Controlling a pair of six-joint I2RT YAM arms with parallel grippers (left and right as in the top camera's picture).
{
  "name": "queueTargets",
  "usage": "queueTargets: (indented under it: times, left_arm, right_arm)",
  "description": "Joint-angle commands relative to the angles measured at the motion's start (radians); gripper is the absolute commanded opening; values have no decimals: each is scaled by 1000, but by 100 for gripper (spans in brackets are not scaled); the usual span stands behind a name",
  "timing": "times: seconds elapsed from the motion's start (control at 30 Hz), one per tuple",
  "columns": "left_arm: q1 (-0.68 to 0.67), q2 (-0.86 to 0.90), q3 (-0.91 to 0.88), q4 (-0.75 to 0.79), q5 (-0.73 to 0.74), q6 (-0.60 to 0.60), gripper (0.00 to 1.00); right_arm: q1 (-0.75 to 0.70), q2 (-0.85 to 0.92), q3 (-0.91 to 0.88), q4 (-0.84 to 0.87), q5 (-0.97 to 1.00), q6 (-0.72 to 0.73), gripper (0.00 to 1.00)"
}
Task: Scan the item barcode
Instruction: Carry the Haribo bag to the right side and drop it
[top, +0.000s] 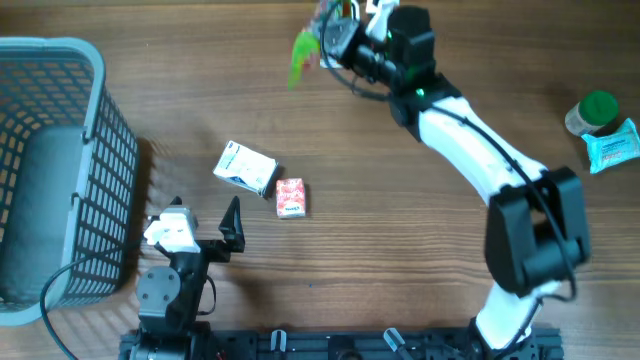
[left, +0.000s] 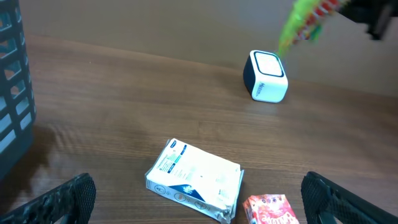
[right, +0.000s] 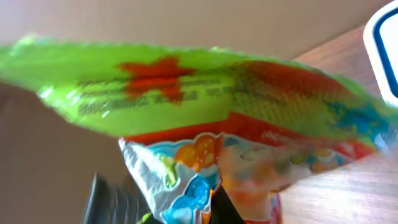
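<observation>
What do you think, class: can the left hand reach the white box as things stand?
Probably yes: the left hand is open and empty, the white box lies just ahead, with nothing between them.

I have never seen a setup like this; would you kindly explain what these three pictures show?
Two robot arms work at a wooden table. The overhead picture looks down from above; the other two come from cameras on each wrist. The left gripper rests open near a grey basket, with a white-and-blue box and a small red box before it. The right gripper is shut on a green snack bag, held up near a small white scanner. A green-lidded jar and a blue packet lie at the far right.
</observation>
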Motion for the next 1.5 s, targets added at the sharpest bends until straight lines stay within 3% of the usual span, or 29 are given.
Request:
queueTargets:
  times: [0.0, 0.1, 0.17, 0.43, 0.53, 0.67, 0.8, 0.93, 1.03, 1.2, 1.37, 1.4, 1.47]
  left_arm:
    - [7, -6, -5, 3, 8, -9, 100]
    - [7, -6, -5, 3, 8, -9, 100]
    - [7, -6, -5, 3, 8, -9, 100]
    - [7, -6, -5, 3, 8, -9, 100]
    - [7, -6, -5, 3, 8, -9, 100]
    - [7, -6, -5, 3, 8, -9, 100]
    - [7, -6, -5, 3, 8, -9, 100]
    - [7, -6, -5, 3, 8, -9, 100]
    - [7, -6, -5, 3, 8, -9, 100]
    - [7, -6, -5, 3, 8, -9, 100]
    - [7, -6, -5, 3, 8, -9, 100]
    - [7, -6, -5, 3, 8, -9, 100]
    - [7, -6, -5, 3, 8, -9, 100]
  right_arm:
    - [-14, 207, 267, -99, 97, 186, 5]
    - [-47, 368, 468, -175, 89, 355, 5]
    - [-68, 418, 505, -161, 97, 443, 5]
    - [-76, 422, 506, -173, 76, 441, 5]
    - [-76, 387, 590, -278, 34, 238, 5]
    - [-119, 185, 668, -642, 42, 13, 4]
    - [-288, 117, 666, -1103, -8, -259, 4]
    - [-459, 121, 649, -1338, 327, -467, 4]
    - [-566, 146, 576, -1312, 517, -562, 5]
    - [-740, 326, 493, -1123, 474, -707, 5]
    - [-849, 369, 499, -1016, 470, -712, 5]
    - [-866, 369, 511, -1017, 467, -712, 9]
    - [-881, 344, 548, -1034, 380, -738, 100]
